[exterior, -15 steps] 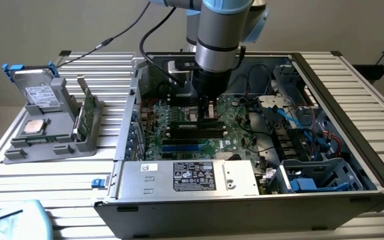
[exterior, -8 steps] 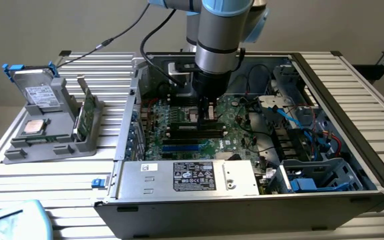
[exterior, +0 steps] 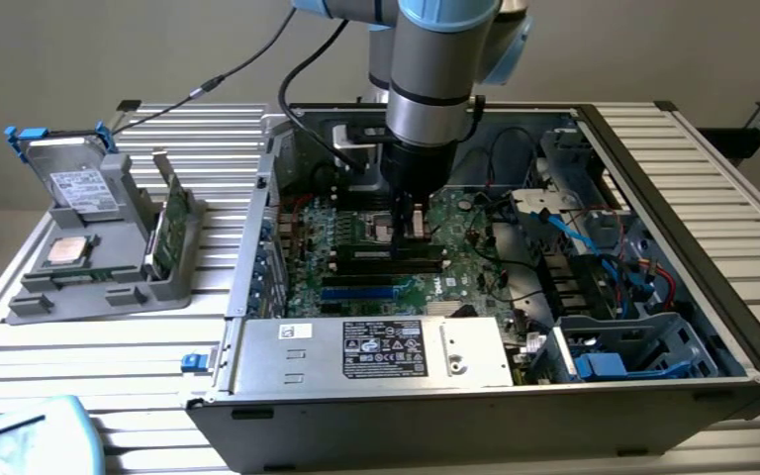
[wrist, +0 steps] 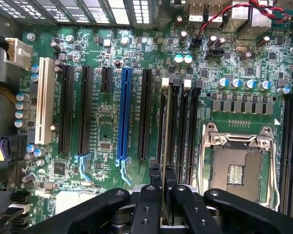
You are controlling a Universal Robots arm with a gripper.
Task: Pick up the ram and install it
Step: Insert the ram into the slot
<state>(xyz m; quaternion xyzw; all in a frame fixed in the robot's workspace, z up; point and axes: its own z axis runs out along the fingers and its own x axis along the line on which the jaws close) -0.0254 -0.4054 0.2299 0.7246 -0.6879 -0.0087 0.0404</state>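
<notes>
— Start with the big things. What stands where?
— A slatted metal table (exterior: pixel 90 381) carries an open computer case (exterior: pixel 486 430), open side up. The arm (exterior: pixel 439 59) comes straight down into it. Along the case's near wall sits a silver power supply (exterior: pixel 380 351) with a dark label.
— And outside the case?
— At the exterior view's left a grey holder (exterior: pixel 90 295) stands on the table, well apart from the claw. It holds a boxy drive (exterior: pixel 83 183) with a white label, a square silver chip (exterior: pixel 66 252) and a second green board (exterior: pixel 173 230) standing on edge.
— Inside?
— A green motherboard (wrist: pixel 102 131) covers the floor of the case. The wrist view shows its row of long expansion slots, one of them a blue slot (wrist: pixel 123 117). There is also a processor socket (wrist: pixel 234 168) in a metal frame, and between the two a bank of memory slots (wrist: pixel 184 131).
— The claw?
— The claw (wrist: pixel 162 176) hangs right at that bank. Its two black fingers (wrist: pixel 155 176) are drawn almost together, pinching the ram (wrist: pixel 164 131) between them.
— How does the ram lie to it?
— Edge-on, a thin strip running out from between the fingertips. It lines up with the memory slot on the side of the bank nearest the expansion slots. Whether its lower edge is seated in that slot or just above it, I cannot tell
</notes>
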